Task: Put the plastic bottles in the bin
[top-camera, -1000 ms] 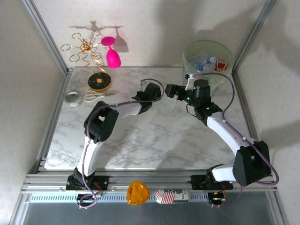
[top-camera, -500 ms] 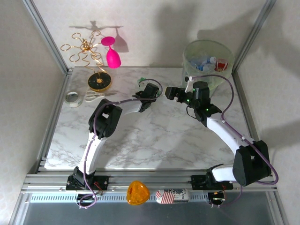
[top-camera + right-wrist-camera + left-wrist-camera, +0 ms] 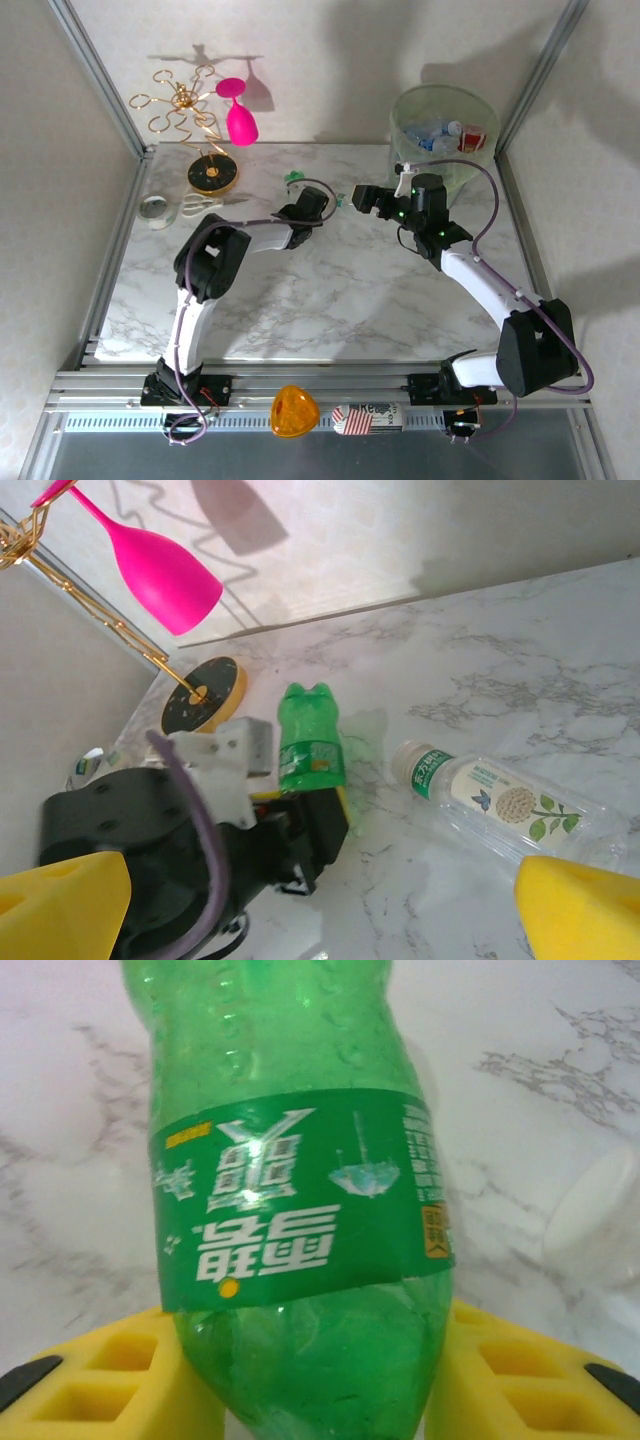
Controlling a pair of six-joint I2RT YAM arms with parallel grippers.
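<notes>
Marble-topped bench [image 3: 330, 290], 2 arms reaching toward its far half.

Left arm: the jaws [image 3: 312, 1355] are clamped on a small green translucent plastic bottle [image 3: 300, 1210], 1 yellow foam pad [image 3: 120, 1375] on each side of its narrowing end. The bottle has a green wrap label with white characters, read upside down from the wrist camera, and a pebbled texture above the label. From the right wrist camera its lobed base points away from the left arm, toward the back wall. It throws a green tint onto the marble beside it. Cannot tell whether it touches the bench.

Right arm: the jaws [image 3: 357, 197] stand wide apart and grip nothing; the yellow pads [image 3: 60, 905] sit at opposite lower corners of the wrist view. Between them, lying on its side on the marble, is a clear plastic bottle [image 3: 490, 800] with a white cap and a pale label printed with a flower and leaves. It lies near the green bottle, apart from it.

Large round pale-green translucent bin [image 3: 405, 115] at the far right corner, on the marble. Inside it are several clear bottles with blue trim [image 3: 432, 132] and 1 red-labelled bottle [image 3: 476, 136].

Far left: gold wire rack [image 3: 180, 105] on a black round base, with a pink wine glass [image 3: 238, 118] hanging on it.
</notes>
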